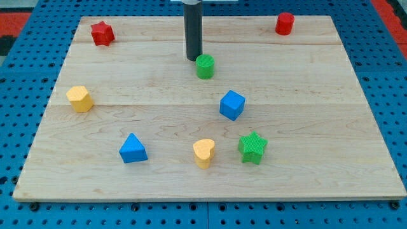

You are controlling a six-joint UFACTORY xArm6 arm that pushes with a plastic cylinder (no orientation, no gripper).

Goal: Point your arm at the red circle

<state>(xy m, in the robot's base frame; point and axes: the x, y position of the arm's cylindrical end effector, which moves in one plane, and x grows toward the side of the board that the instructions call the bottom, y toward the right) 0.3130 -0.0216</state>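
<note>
The red circle block (284, 23) stands near the top right corner of the wooden board (318, 127). My tip (193, 58) is at the top middle of the board, well to the left of the red circle. It sits just left of and slightly above the green circle block (205, 66), very close to it.
A red star (102, 33) lies at the top left. A yellow hexagon-like block (79, 98) is at the left. A blue cube (232, 105) is right of centre. A blue triangle (133, 149), a yellow heart (203, 152) and a green star (253, 147) line the bottom.
</note>
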